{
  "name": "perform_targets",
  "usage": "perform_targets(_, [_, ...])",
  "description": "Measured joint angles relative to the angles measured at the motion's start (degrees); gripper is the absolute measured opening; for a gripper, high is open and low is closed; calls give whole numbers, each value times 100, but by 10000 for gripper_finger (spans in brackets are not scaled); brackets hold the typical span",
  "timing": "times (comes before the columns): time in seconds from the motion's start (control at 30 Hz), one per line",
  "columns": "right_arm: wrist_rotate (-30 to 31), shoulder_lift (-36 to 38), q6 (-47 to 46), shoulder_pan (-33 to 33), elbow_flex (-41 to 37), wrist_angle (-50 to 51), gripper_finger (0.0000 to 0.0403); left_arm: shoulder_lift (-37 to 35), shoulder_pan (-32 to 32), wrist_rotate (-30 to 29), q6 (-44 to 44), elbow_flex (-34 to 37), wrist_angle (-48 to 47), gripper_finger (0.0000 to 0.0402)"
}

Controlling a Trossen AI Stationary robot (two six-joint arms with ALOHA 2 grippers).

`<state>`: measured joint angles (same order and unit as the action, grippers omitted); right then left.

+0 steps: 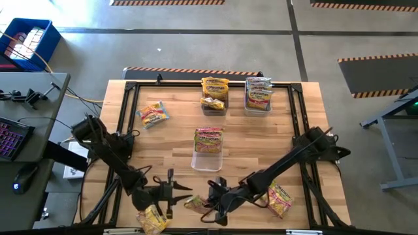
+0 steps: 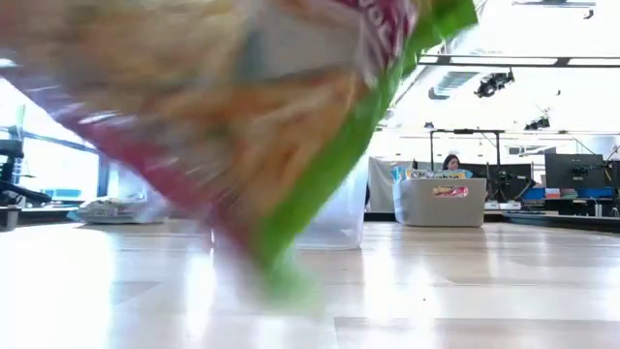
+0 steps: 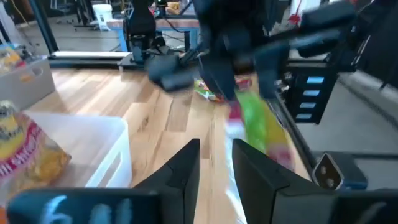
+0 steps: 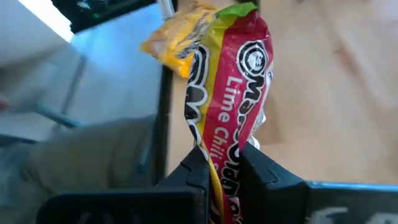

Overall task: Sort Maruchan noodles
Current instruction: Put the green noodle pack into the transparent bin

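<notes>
Two grippers sit close together at the near edge of the wooden table [image 1: 261,140]. Right gripper [image 4: 222,163] has its fingers clenched on a red-and-green Lime Chili packet [image 4: 233,93], label readable in the right wrist view, packet sticking up out of the jaws; in the high view the same gripper [image 1: 210,201] sits just beside the left one with the packet [image 1: 194,203] at its tip. Left gripper [image 3: 216,163] has its fingers parted with a narrow gap and nothing between them; in the left wrist view the held packet [image 3: 258,121] shows ahead of them, blurred. High view puts the left gripper [image 1: 171,190] near the table's front edge, with a yellow packet [image 1: 152,219] just below it at the very edge.

Low view is mostly filled by a blurred pink-and-green packet [image 2: 291,126] close to the lens.

Other noodles: a yellow packet [image 1: 280,199] lies near the right arm's forearm, a yellow-orange packet [image 1: 153,114] with blue and red lies loose on the left side of the table. Three bins: centre bin [image 1: 206,160] holds packets, far middle bin [image 1: 215,108] holds yellow ones, far right bin [image 1: 258,106] holds silvery ones.

A person [image 2: 451,165] shows far off in the room behind the table.
</notes>
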<state>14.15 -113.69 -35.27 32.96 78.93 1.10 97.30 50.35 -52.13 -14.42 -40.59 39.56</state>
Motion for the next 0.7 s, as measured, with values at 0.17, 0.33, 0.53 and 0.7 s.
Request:
perform_targets(0.17, [199, 293, 883, -340, 852, 2101, 27, 6, -8, 17, -233, 687, 1108, 52])
perform_targets(0.33, [177, 291, 1926, -1017, 1854, 4154, 27, 8, -51, -117, -479, 1213, 1836, 25])
perform_targets(0.53, [-277, 291, 2974, -1999, 2350, 5016, 23, 10, -296, -82, -498, 1409, 1877, 7])
perform_targets(0.7, [-831, 287, 3498, -2513, 2350, 5177, 22, 10, -694, 491, -496, 1409, 1875, 3])
